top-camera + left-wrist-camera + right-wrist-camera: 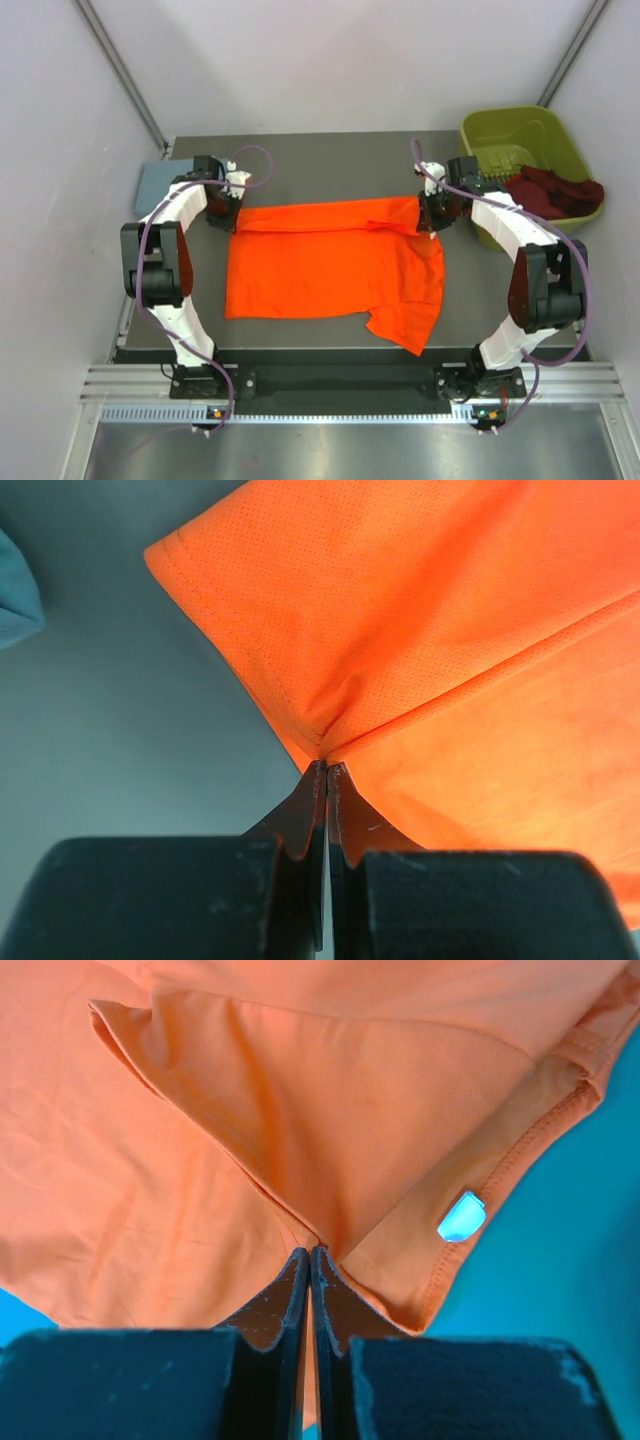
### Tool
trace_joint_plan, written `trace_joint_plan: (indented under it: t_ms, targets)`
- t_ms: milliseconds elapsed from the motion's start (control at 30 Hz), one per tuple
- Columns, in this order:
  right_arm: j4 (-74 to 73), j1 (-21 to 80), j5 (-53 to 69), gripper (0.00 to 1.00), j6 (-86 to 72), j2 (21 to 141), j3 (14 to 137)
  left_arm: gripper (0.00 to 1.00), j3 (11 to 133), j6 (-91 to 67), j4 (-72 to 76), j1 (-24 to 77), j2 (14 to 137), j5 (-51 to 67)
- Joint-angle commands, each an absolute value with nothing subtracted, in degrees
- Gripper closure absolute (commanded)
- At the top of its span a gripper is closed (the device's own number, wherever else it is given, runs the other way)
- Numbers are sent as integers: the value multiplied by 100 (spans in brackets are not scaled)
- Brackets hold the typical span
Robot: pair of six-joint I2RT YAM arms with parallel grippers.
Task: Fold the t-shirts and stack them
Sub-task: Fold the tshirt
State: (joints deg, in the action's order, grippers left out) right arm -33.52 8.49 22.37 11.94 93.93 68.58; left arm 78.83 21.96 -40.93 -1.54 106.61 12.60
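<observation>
Left gripper, right gripper: pinched shut on the far corners of the orange shirt spread on the tabletop. Mid-fold, seemingly. Next: open both grippers and let go of both corners.

This was a robot test cell in a lab, not a home. Plain white panels with metal corner struts boxed in a dark tabletop. A cabled left arm and right arm stood bolted to a slotted aluminium rail at its near edge. A green plastic bin sat at one far corner.
</observation>
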Motion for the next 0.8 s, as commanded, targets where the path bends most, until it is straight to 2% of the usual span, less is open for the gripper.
trace_joint_plan:
  t_ms: [0,33,67,133,167,300,400,767]
  targets:
    - [-3217,896,2320,97,1239,9097,6855,99,7884,2180,-4245,-193,10362,1248]
    - [-3260,905,2329,82,1265,9088,6873,98,7910,2162,-4280,-193,10362,1205]
    - [-3296,897,2329,72,1300,9088,6917,90,7919,2153,-4315,-202,10327,1152]
    - [-3374,888,2329,56,1353,9035,7048,81,7884,2153,-4377,-202,10248,1029]
    - [-3384,888,2329,53,1388,9018,7092,73,7858,2145,-4368,-220,10118,872]
    - [-3323,888,2303,47,1336,9009,7329,60,7831,2127,-4167,-255,9827,607]
    - [-3200,905,2364,46,1187,9140,7444,55,7997,2031,-3991,-246,9800,571]
    - [-2813,923,2399,39,616,10616,8621,58,9605,959,-3876,-71,11379,1450]
